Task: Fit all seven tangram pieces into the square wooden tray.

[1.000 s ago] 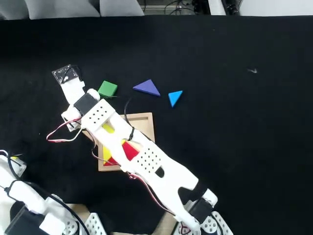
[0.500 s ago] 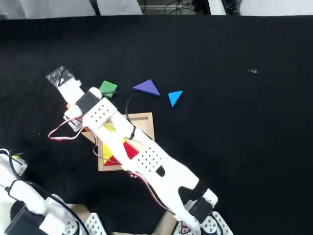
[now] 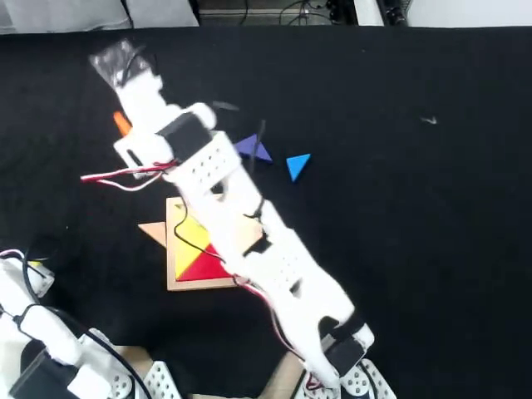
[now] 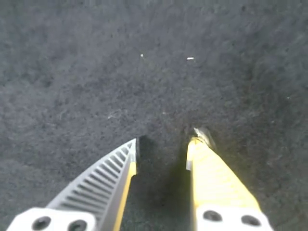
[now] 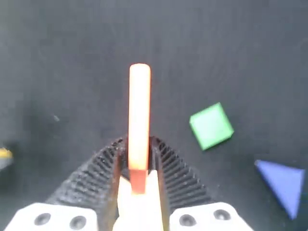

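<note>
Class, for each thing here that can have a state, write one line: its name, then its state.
right gripper, shut on orange piece
orange piece, gripped on edge
left gripper, open, empty
wooden tray, partly filled
yellow piece, in tray
red piece, in tray
green square, loose on table
purple triangle, loose on table, partly hidden
blue triangle, loose on table
tan triangle, outside tray, at its side

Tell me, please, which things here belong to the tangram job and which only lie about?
Job: wooden tray, with yellow piece and red piece inside; orange piece in the right pincer; green square, purple triangle, blue triangle on the cloth.
Lying about: white scrap; cables at the far edge.
</note>
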`<state>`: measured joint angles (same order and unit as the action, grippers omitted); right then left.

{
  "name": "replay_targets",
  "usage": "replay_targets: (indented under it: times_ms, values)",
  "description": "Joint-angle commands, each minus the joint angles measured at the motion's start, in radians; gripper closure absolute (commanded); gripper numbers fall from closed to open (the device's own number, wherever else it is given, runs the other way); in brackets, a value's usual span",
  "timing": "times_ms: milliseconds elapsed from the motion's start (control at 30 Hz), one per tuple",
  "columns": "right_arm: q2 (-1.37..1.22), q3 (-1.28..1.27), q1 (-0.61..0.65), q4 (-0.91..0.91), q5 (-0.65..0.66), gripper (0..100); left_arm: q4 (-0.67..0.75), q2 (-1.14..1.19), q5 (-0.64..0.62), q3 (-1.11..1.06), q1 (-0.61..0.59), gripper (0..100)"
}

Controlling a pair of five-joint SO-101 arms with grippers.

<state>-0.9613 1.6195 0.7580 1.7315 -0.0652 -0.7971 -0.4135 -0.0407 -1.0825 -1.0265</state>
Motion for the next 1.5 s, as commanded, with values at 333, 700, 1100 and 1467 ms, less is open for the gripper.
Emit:
replay_targets:
  times_ms: [333,700,1100,1467]
  values:
    - [0.756,-0.516,-0.206,0.035,0.063,98.8,0.014,-0.028,0.012,0.002,0.018,82]
    - [1.419,-1.503,-0.247,-0.143,0.071,98.7,0.014,-0.028,0.012,0.002,0.019,82]
    - [1.57,-2.41,-0.393,-0.819,0.167,98.7,0.014,-0.026,0.012,0.002,0.021,82]
    - [1.316,-2.497,-0.261,-1.014,0.028,98.7,0.014,-0.026,0.012,0.002,0.056,82]
